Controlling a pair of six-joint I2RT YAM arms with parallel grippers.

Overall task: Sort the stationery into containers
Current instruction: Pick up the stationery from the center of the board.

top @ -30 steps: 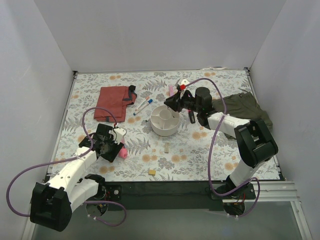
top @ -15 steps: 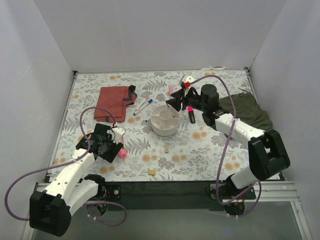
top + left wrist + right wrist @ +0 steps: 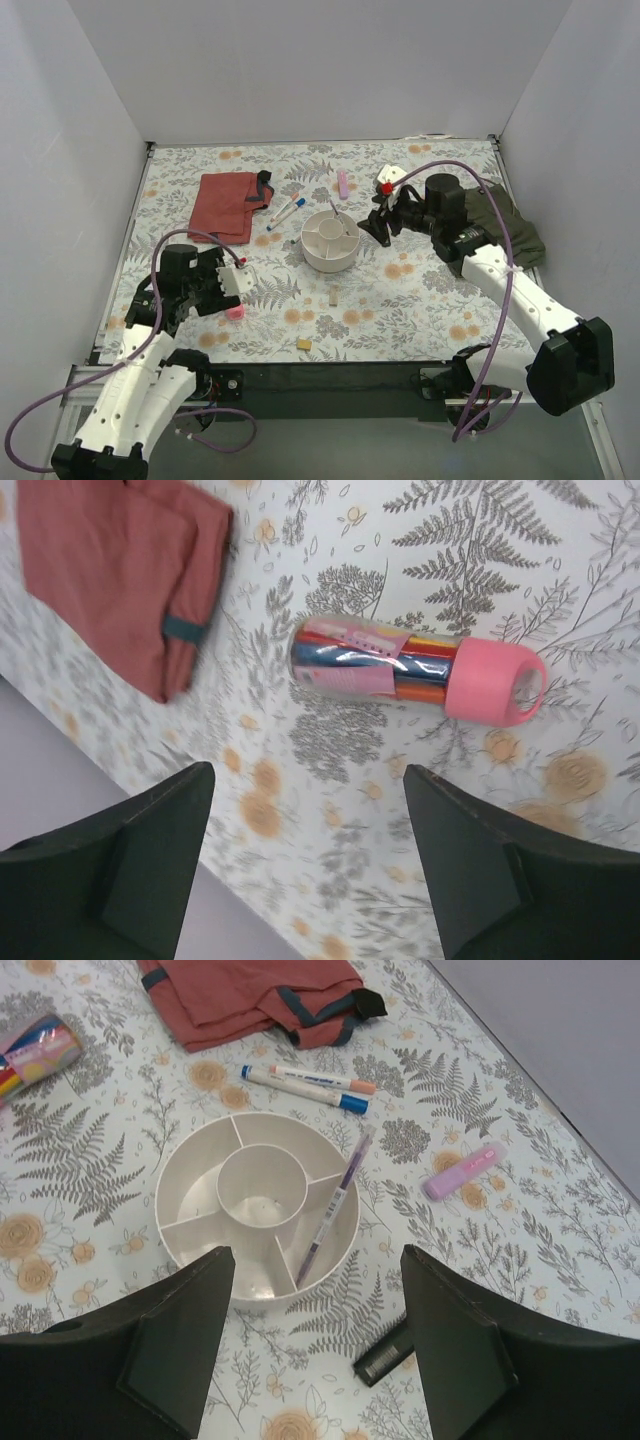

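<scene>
**Both tools spread over worktop (image 3: 400,300)**

Left tool (image 3: 308,775) was spread above pink-capped marker tube (image 3: 400,665), which lay on the worktop. Right tool (image 3: 315,1260) was spread to the right of white organiser (image 3: 190,1165); thin pen (image 3: 335,1195) lay in an outer compartment, one end past the rim.

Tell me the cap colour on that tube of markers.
Pink; the cap shows best in the left wrist view.

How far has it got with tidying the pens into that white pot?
Barely started. Done: one thin pen rests in a compartment of the white organiser. In hand: nothing; the left gripper and right gripper are open and empty. Left to sort: two capped pens, a pink marker, a black highlighter, the pink-capped tube of pens, a tan eraser and a yellow eraser.
</scene>
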